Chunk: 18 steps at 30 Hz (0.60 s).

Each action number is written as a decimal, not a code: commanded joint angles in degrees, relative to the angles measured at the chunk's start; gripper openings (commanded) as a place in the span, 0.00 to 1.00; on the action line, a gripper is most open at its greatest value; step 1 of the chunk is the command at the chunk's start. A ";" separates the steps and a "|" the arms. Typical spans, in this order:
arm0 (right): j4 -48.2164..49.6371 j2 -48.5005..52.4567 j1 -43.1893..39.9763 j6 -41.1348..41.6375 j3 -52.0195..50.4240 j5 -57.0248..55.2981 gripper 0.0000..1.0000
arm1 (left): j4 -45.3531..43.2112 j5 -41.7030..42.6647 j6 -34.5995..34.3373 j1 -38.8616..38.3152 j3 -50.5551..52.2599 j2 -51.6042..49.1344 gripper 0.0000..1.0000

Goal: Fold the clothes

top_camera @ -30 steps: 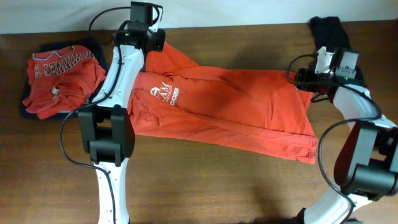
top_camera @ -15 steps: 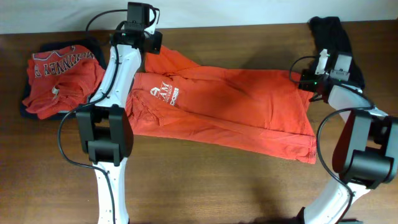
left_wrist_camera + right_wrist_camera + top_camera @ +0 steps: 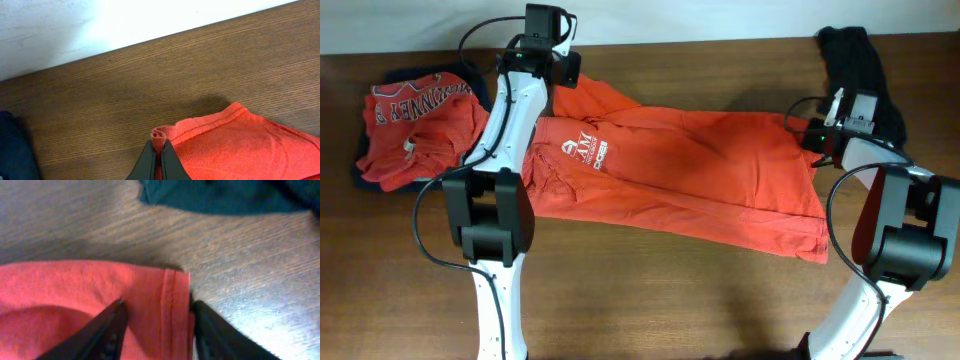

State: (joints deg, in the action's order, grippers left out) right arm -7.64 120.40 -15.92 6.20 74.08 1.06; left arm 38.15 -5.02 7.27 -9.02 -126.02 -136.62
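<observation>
**A:** Where is the shirt [image 3: 690, 175]?

**B:** It is spread across the middle of the desk [image 3: 650, 300]. It is orange-red and rumpled, with its white logo [image 3: 582, 151] toward the left end.

**A:** How will it handle?

**B:** It looks like thin cotton, so I judge it light, limp and not fragile. It should sag between any two holds and drag on the wood, not glide.

**A:** Where should it be held?

**B:** At the edges, where the stitching doubles the cloth. The left jaws are pressed together on a bunched corner [image 3: 161, 134] at the far left, near the back of the desk. The right jaws stand apart, one on each side of the hem [image 3: 172, 300] at the far right corner, and nothing is pinched between them.

**A:** And the next move?

**B:** Probably the right jaws close on that hem. With both far corners held, the back edge could be lifted and brought toward the near edge. One risk is catching a single layer. Another is the cloth slipping out.

**A:** Anything nearby?

**B:** A pile [image 3: 420, 125] of orange on dark cloth lies at the left end. A dark garment [image 3: 855, 55] lies just beyond the right jaws, near enough to snag.
</observation>
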 commanded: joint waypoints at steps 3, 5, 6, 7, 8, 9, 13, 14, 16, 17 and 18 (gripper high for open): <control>2.47 0.72 -0.33 0.98 0.57 -0.70 0.38 | -0.11 -0.87 -0.52 0.35 -0.55 1.11 0.01; 3.54 0.85 -0.33 0.98 0.57 -0.72 0.38 | -0.11 -0.87 -0.55 0.35 -0.55 1.11 0.01; 4.02 0.87 -0.33 0.98 0.57 -0.70 0.38 | -0.11 -0.85 -0.52 0.35 -0.55 1.11 0.01; 4.48 0.94 -0.33 0.96 0.57 -0.74 0.38 | -0.11 -0.87 -0.52 0.35 -0.55 1.11 0.01; 4.74 0.96 -0.33 0.96 0.57 -0.74 0.38 | -0.09 -0.87 -0.52 0.35 -0.55 1.11 0.01; 5.14 1.01 -0.33 0.96 0.57 -0.76 0.38 | -0.04 -0.85 -0.52 0.35 -0.55 1.11 0.01; 6.43 1.51 -0.33 0.96 0.57 -0.96 0.38 | -0.09 -0.85 -0.52 0.35 -0.55 1.11 0.01; 6.60 1.66 -0.33 0.96 0.57 -0.94 0.38 | -0.11 -0.85 -0.52 0.35 -0.55 1.11 0.01; 6.62 2.05 -0.33 0.96 0.57 -0.96 0.36 | -0.09 -0.85 -0.48 0.35 -0.55 1.11 0.01; 6.64 2.40 -0.33 0.96 0.57 -0.96 0.35 | 0.00 -0.87 -0.48 0.35 -0.55 1.11 0.01; 6.64 2.62 -0.33 0.94 0.57 -1.03 0.34 | 0.07 -0.85 -0.48 0.35 -0.55 1.11 0.01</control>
State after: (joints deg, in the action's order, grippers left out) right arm -1.21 121.30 -15.99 6.90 74.08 1.02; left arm 38.15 -5.02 7.27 -9.02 -126.02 -136.62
